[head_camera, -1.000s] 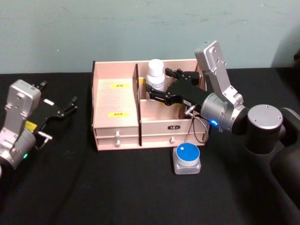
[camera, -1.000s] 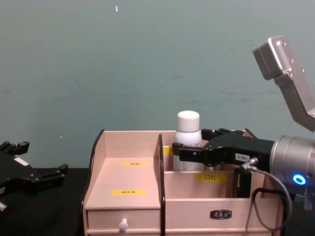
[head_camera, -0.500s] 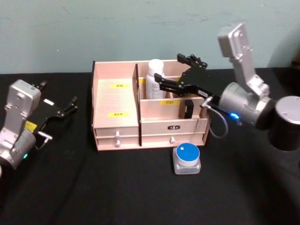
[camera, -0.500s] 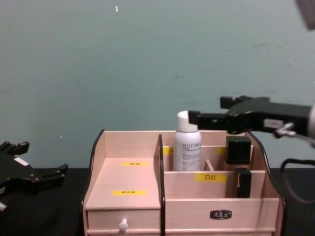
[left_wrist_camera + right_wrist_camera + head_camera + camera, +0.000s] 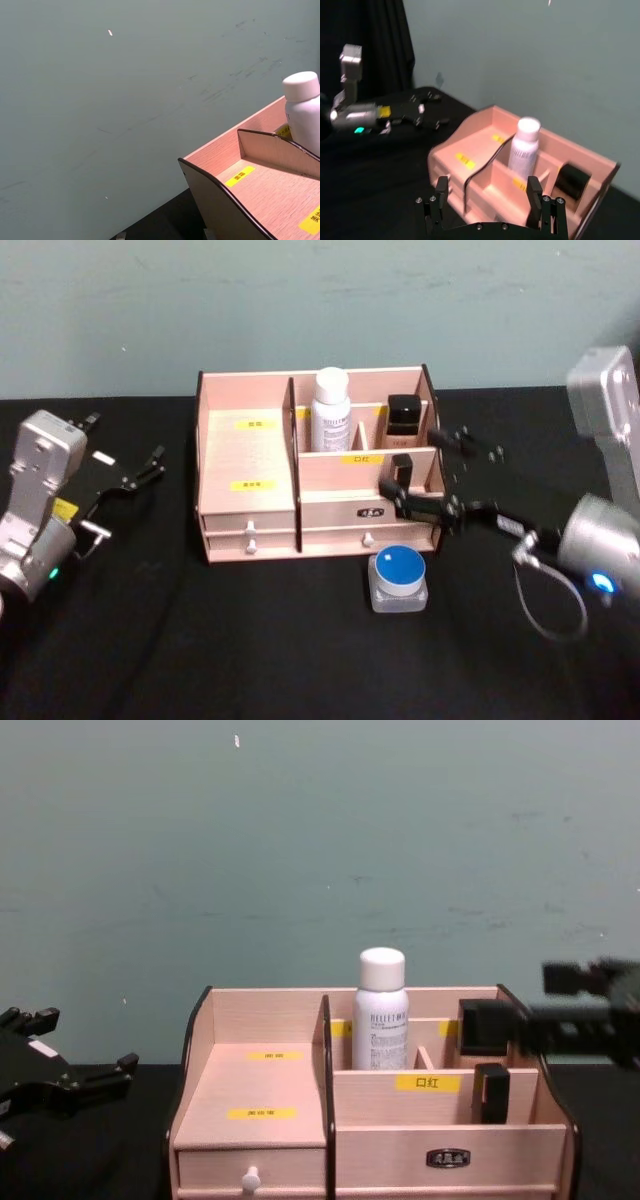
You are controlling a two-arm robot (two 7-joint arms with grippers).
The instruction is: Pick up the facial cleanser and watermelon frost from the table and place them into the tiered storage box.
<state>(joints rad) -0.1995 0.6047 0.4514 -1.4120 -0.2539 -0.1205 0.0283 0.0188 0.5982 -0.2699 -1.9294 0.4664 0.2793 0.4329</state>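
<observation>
Right gripper [image 5: 487, 186] backed off box [image 5: 246, 510]; black tabletop [image 5: 250, 640], teal wall [image 5: 300, 300], perhaps scuffed.

A black table [image 5: 250, 640] (teal wall [image 5: 300, 300] behind it).

wall [image 5: 300, 300] behind work area: flat teal-green, matte, faint scuffs and scratch marks. small white speck [image 5: 237, 739] high up on it. table [image 5: 250, 640] covered in black cloth, runs back to wall. black drape [image 5: 370, 45] hangs next to wall in right wrist view. dark patch [image 5: 612, 335] at head view's upper right edge. light even, diffuse.
</observation>
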